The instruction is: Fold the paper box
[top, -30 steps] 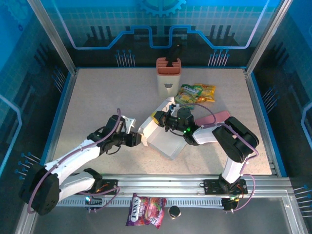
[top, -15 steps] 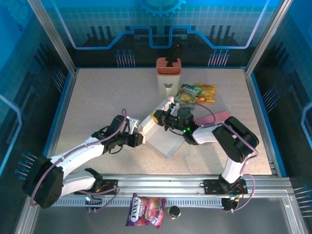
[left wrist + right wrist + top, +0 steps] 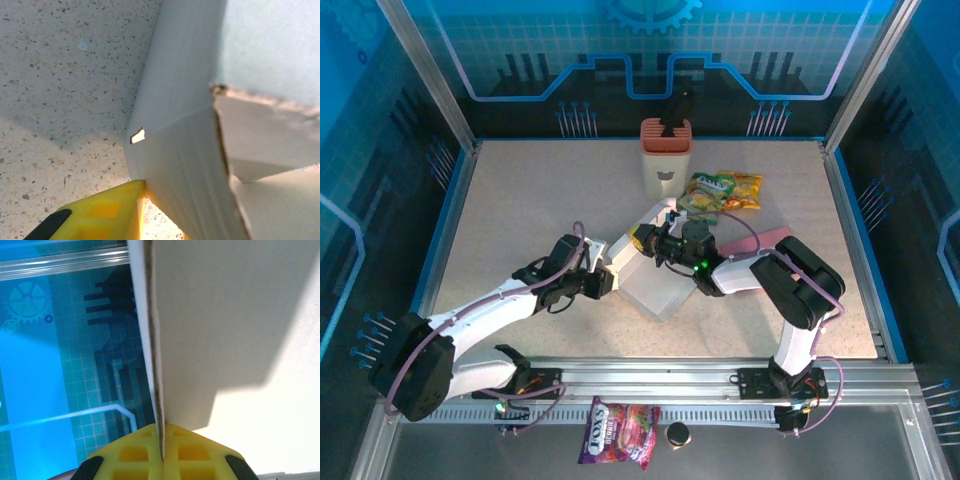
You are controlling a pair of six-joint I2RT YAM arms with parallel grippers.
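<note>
The white paper box [image 3: 652, 285] lies half-formed in the middle of the table. My right gripper [image 3: 657, 243] comes at its far side and is shut on the edge of an upright flap [image 3: 210, 325], which is pinched between the two yellow fingers [image 3: 125, 455]. My left gripper [image 3: 604, 281] is at the box's left wall [image 3: 175, 125]. That wall stands between its narrowly open jaws. One yellow finger [image 3: 100, 215] touches the wall at its tip, with a gap of table lower down. The other finger is mostly hidden behind the wall.
A pink holder [image 3: 666, 152] stands at the back. Snack bags [image 3: 722, 190] lie right of it, and a pink flat object [image 3: 765, 242] lies under the right arm. Another snack bag [image 3: 618, 432] and a small black cap [image 3: 677, 434] sit past the front rail.
My left gripper has moved right up to the box's wall and its jaws have narrowed. The box's near corner has drawn back a little. The right gripper keeps its hold.
</note>
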